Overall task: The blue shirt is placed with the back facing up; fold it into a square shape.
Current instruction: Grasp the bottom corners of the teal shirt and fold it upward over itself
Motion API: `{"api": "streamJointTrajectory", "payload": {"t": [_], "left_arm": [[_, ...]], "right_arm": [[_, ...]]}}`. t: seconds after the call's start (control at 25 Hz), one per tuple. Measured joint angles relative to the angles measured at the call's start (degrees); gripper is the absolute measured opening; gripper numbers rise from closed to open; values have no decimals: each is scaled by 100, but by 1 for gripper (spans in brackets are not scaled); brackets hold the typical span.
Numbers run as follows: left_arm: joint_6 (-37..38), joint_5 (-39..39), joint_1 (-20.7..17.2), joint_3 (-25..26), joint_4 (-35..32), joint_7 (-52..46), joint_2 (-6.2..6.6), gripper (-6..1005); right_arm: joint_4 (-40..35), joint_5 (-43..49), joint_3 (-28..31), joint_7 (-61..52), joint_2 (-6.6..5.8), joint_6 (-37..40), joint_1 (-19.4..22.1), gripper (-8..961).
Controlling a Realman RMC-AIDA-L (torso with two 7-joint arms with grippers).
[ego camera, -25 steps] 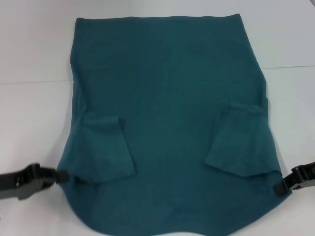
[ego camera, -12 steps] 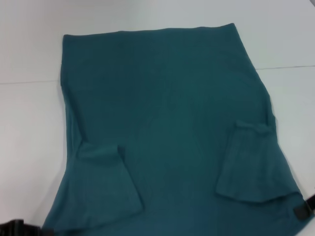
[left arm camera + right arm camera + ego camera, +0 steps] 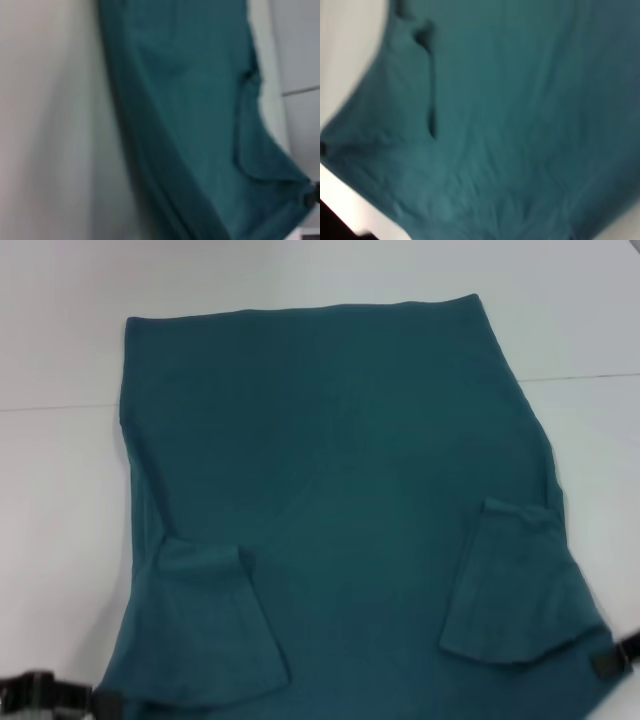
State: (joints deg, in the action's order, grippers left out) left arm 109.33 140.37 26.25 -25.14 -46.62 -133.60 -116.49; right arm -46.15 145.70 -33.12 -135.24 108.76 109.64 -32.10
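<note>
1. The blue shirt [image 3: 340,500] lies plain side up on the white counter [image 3: 60,500], stretched between both grippers.
2. The left gripper [image 3: 100,704] is clamped on the shirt's near left corner.
3. The right gripper [image 3: 608,665] pinches the near right corner, beside a folded-in sleeve [image 3: 510,585].

A plain white surface [image 3: 60,490] carried the work, with a thin seam line running across it from side to side. The blue shirt [image 3: 340,500] lay spread directly on it, plain side up, both short sleeves folded inward over the body, its far hem straight and flat against the white.
</note>
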Motion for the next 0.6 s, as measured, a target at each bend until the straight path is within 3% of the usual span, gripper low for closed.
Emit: {"api": "streamJointTrajectory", "payload": {"t": [0.24, 0.28, 0.6], "left_arm": [[-99, -204, 615, 18, 374, -193, 201, 18], [-251, -208, 818, 18, 414, -348, 247, 18], [-856, -192, 1410, -21, 532, -1000, 500, 18]], "right_arm": [[53, -743, 230, 38, -181, -197, -78, 44], [55, -802, 272, 19, -190, -261, -94, 44], [63, -1032, 707, -98, -189, -714, -274, 45]]}}
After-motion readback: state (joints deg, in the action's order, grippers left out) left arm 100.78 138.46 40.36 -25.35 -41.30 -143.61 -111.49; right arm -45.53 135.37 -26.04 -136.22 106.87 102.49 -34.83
